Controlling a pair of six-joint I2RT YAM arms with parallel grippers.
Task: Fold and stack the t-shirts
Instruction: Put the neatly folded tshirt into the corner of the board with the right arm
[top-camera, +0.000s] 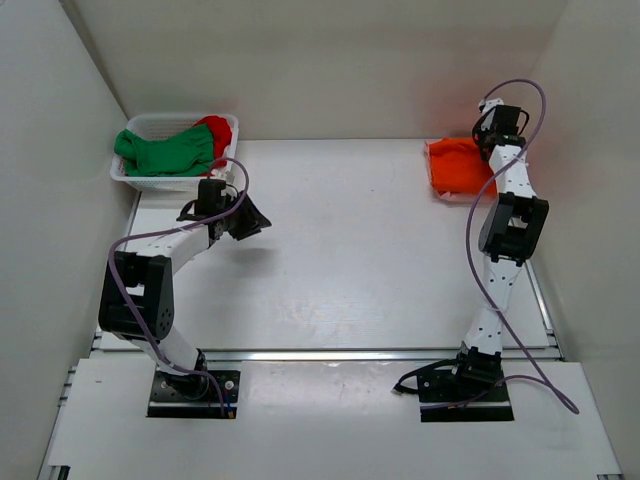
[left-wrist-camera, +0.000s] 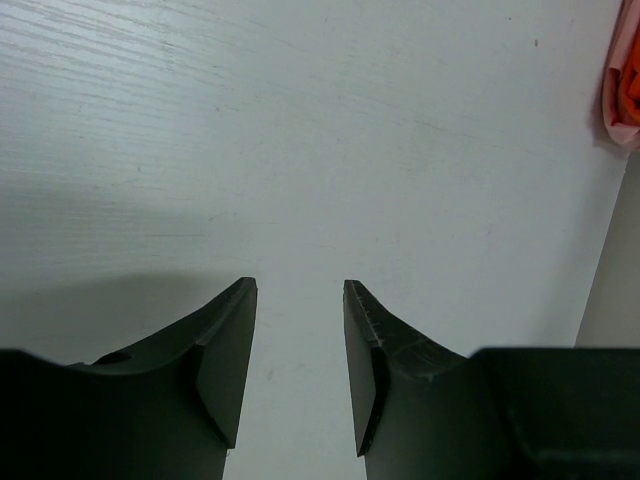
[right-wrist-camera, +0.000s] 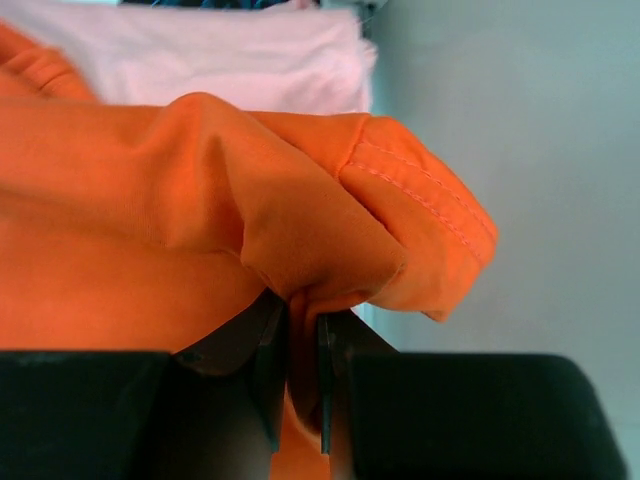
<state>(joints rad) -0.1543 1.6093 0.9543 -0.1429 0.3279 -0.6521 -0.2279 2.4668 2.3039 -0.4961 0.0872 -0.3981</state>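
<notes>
The bright orange t-shirt (top-camera: 455, 165) lies folded at the far right of the table, on top of the pale salmon pink t-shirt (right-wrist-camera: 200, 60). My right gripper (top-camera: 488, 138) is at the orange shirt's far right edge. In the right wrist view this gripper (right-wrist-camera: 303, 312) is shut on a bunched fold of the orange t-shirt (right-wrist-camera: 200, 220). A green t-shirt (top-camera: 165, 152) and a red t-shirt (top-camera: 218, 128) lie crumpled in the basket. My left gripper (top-camera: 255, 222) hovers over bare table in front of the basket. Seen from its wrist, it (left-wrist-camera: 300, 285) is open and holds nothing.
The white plastic basket (top-camera: 135, 178) stands at the far left corner of the table. White walls close in the table on the left, back and right. The orange and pink stack (left-wrist-camera: 625, 90) shows at the right edge of the left wrist view.
</notes>
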